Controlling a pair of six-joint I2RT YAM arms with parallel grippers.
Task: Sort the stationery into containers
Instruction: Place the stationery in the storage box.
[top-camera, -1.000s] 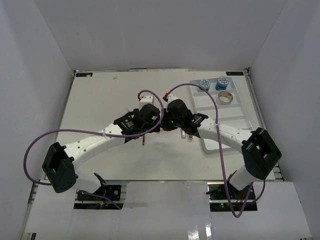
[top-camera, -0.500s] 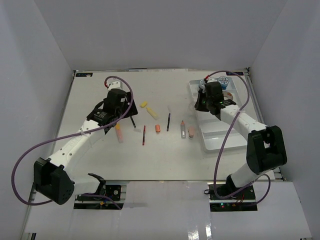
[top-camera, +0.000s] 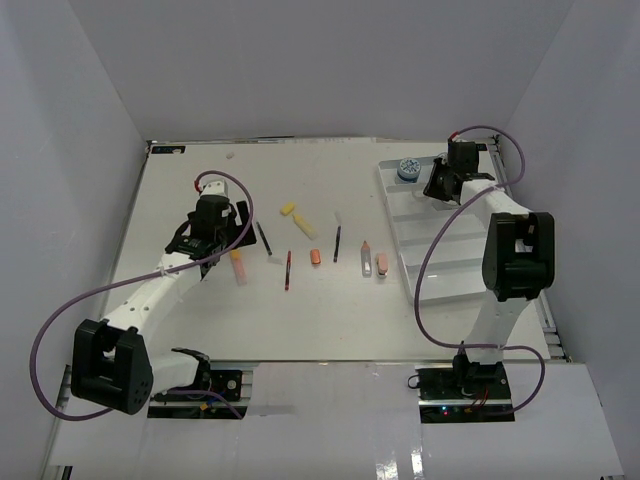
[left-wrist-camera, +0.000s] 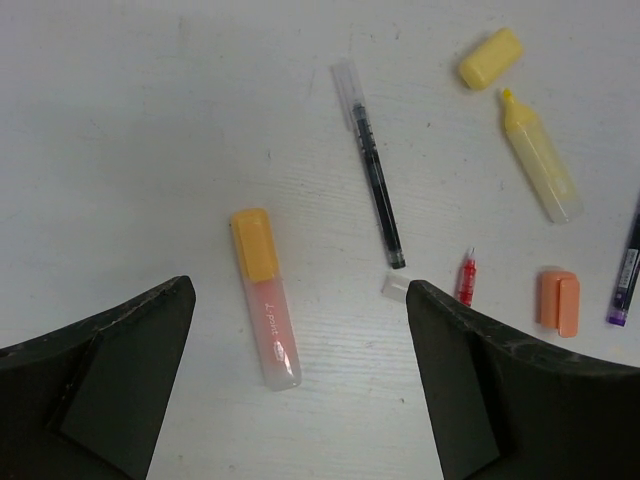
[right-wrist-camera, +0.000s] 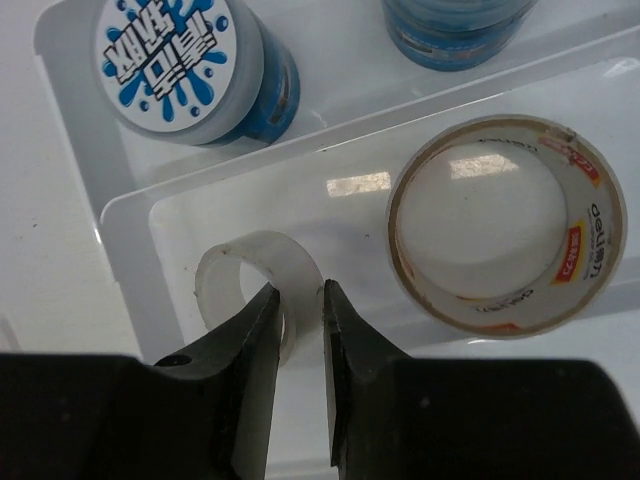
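By small roll (right-wrist-camera: 250, 246) in rt end effector (right-wrist-camera: 298, 292), bigger tape (right-wrist-camera: 594, 222) reads "deli".

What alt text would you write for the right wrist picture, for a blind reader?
The right gripper pinches the wall of a small tape roll in a white tray compartment. A larger tape roll lies beside it, and two blue-white tubs sit in the next compartment.

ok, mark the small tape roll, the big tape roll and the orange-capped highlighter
small tape roll (right-wrist-camera: 256, 245), right wrist view, top of ring.
big tape roll (right-wrist-camera: 583, 245), right wrist view, right rim by label.
orange-capped highlighter (left-wrist-camera: 268, 315), left wrist view, mid barrel.
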